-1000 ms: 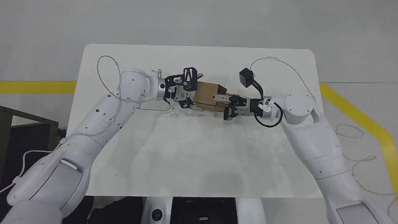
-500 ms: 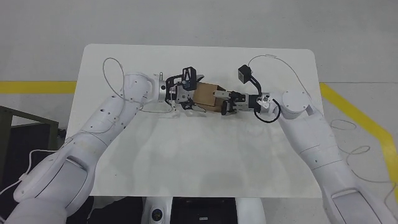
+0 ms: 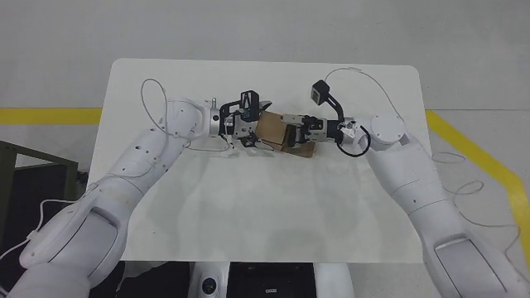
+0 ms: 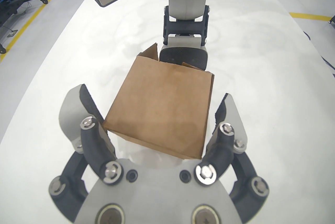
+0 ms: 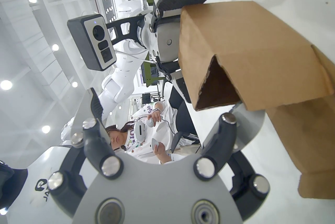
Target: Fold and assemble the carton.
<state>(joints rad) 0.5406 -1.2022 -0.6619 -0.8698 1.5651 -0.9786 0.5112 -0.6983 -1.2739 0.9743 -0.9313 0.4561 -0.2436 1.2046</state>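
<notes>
White counter (image 3: 248, 215) is carrying the carton (image 4: 162, 110), lying lengthwise btw the arms w/ L fingers (image 4: 76, 104) straddling one end wide, R fingers (image 5: 93, 104) gaping wide at its open-flap end.

The left hand (image 4: 154, 104) is spread wide at the six o'clock end of the brown carton (image 4: 163, 94), one padded finger off each near corner, the seven o'clock one just beside the cardboard. The white surface (image 4: 261, 57) spreads all around. At the carton's twelve o'clock end the right hand (image 4: 184, 59) comes in, its black pad right at the far edge, next to a small flap (image 4: 152, 51) standing up at eleven o'clock.
</notes>
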